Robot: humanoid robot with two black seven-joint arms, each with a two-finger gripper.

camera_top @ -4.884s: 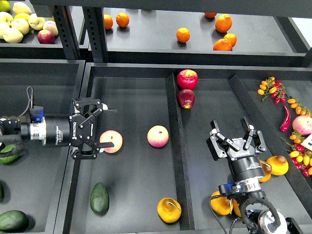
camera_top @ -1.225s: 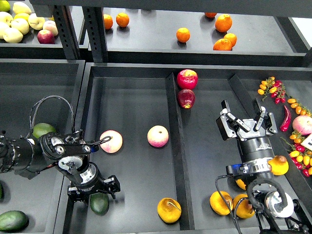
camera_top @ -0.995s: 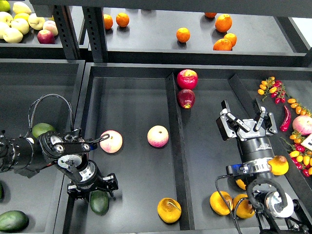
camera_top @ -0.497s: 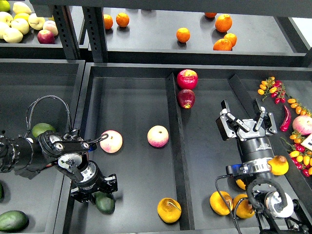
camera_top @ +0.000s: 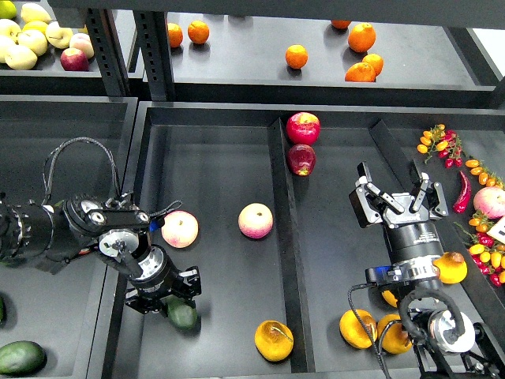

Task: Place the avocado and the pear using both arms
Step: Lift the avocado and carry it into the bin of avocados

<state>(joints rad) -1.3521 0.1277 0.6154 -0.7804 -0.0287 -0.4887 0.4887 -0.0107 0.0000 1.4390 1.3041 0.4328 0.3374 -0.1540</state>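
The dark green avocado (camera_top: 183, 317) lies near the front left of the middle bin, partly hidden under my left gripper (camera_top: 163, 296). The gripper points down onto it and its fingers close around the avocado's upper part. The golden-orange pear (camera_top: 274, 340) with a brown blotch lies at the front of the same bin, to the right of the avocado. My right gripper (camera_top: 395, 198) is open and empty, held up above the right bin, well clear of the pear.
Two pink-and-yellow peaches (camera_top: 180, 229) (camera_top: 256, 220) lie mid-bin. Two red apples (camera_top: 303, 127) sit by the black divider (camera_top: 286, 237). More orange fruit (camera_top: 357, 328) lies around my right arm. A lighter avocado (camera_top: 20, 357) lies in the left bin. Oranges (camera_top: 297, 56) sit on the shelf.
My left gripper swung down from beside the peach onto the avocado, then moved right and slightly up; the avocado shifted right with it. The right gripper rose a little, then held still.
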